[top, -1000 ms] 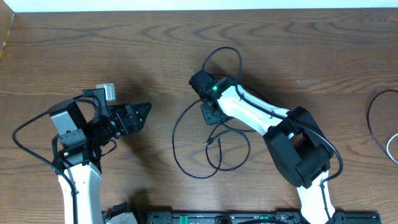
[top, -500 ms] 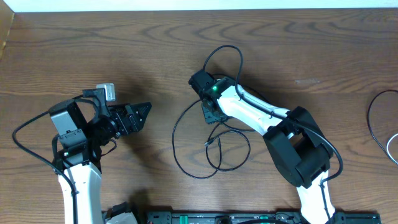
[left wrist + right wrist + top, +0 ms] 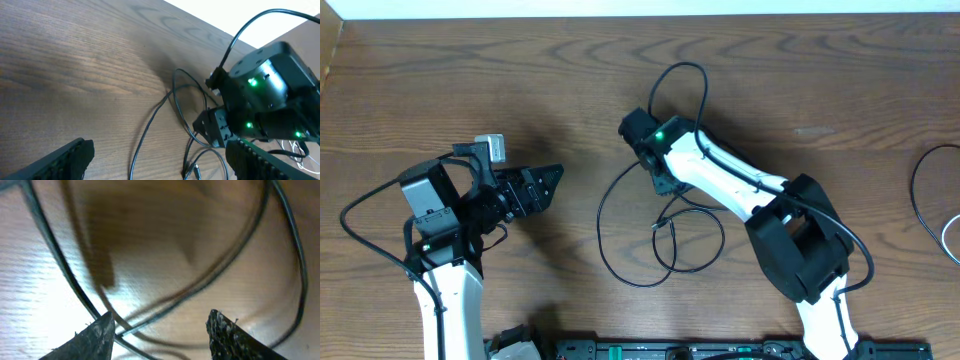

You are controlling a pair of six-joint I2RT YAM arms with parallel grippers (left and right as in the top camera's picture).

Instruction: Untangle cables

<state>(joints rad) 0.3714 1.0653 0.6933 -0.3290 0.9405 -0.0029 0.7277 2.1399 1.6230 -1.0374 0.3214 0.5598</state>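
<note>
On the wooden counter (image 3: pixel 520 80) we see a thin black cable (image 3: pixel 600 225) lying loose near the middle, just in front of the right arm (image 3: pixel 720 185). It forms 1 wide loop that sweeps out to the left and back, and 1 smaller loop inside that. These strands cross each other. A small plug end (image 3: pixel 660 226) rests within the crossings.

The right fingers (image 3: pixel 225 337) hang low over this cable, spread apart with bare wood showing between them. In the right wrist view, 2 or 3 strands curve across the counter beneath them, and 1 passes right beside the tip of 1 finger. That view is blurred, so we cannot say whether the strand touches it, but nothing is clamped.

The left fingers (image 3: pixel 542 182) are released and stand wide, well to the left of the cable and pointing toward it, with nothing between them.

At the far right edge lie 2 more cords, a second black cable (image 3: pixel 917 190) and a white-grey cable (image 3: pixel 946 235), both cut off by the frame and well apart from the arms.
</note>
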